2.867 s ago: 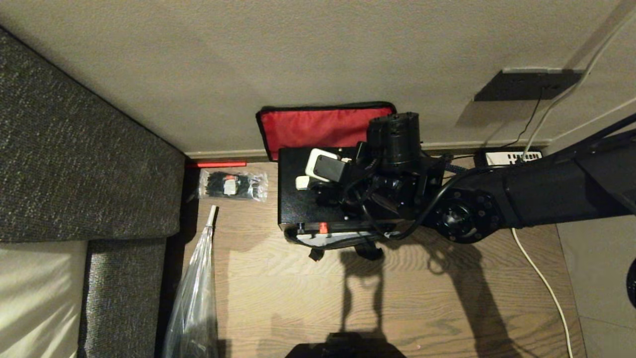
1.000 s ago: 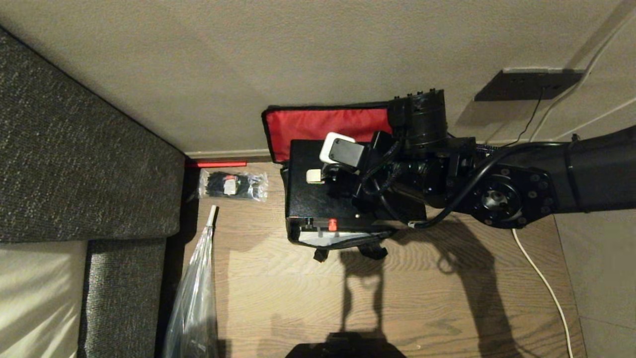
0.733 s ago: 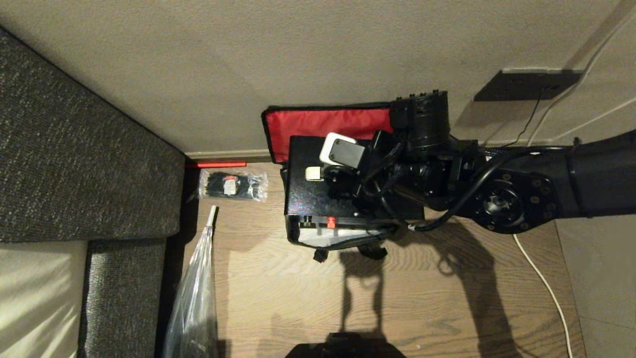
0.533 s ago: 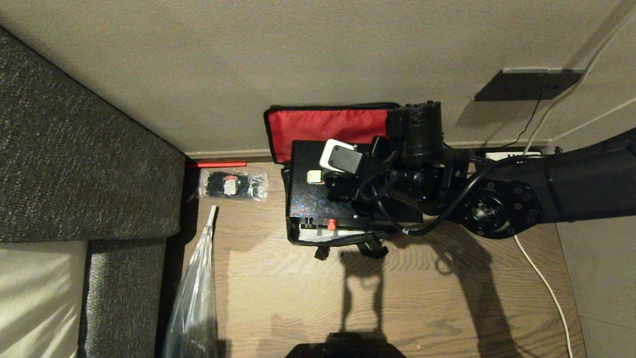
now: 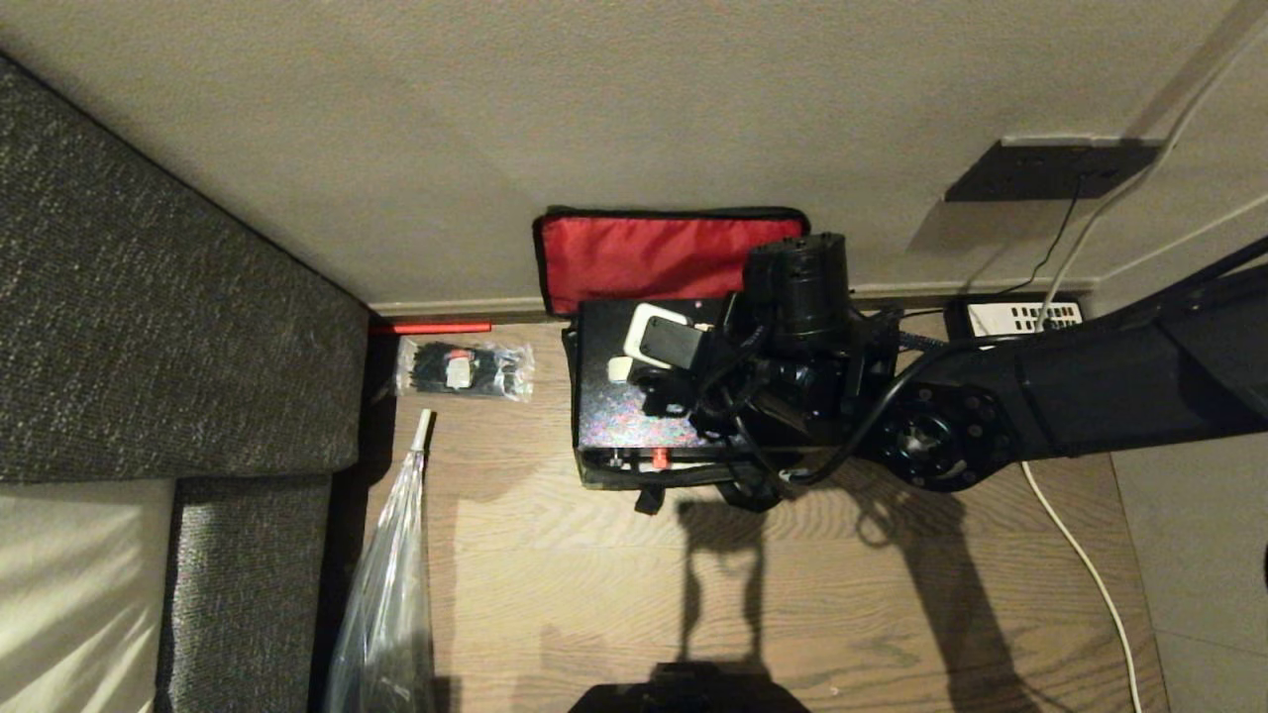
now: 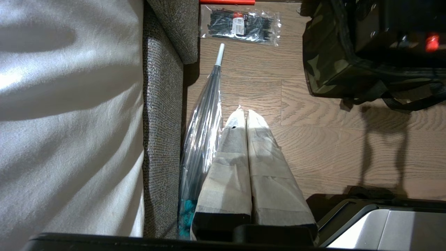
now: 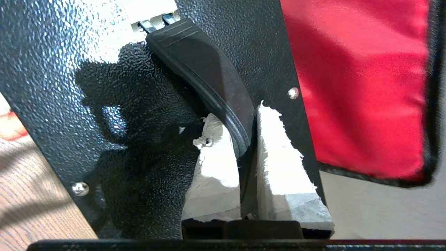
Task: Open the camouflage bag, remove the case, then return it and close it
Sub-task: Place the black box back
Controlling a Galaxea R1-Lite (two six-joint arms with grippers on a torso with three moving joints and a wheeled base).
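- Head view, far left: we see a grey sofa, and beside it on the wooden floor a clear packet of black ties.
- Centre of the frame: the camouflage bag stands against the wall with its red-lined lid up, and the case sits in its mouth.
- Right of centre: our right gripper is clamped on the case's black handle, its taped fingers on either side.
- Left wrist view: our left gripper hangs parked over the floor, fingers pressed together, holding nothing.
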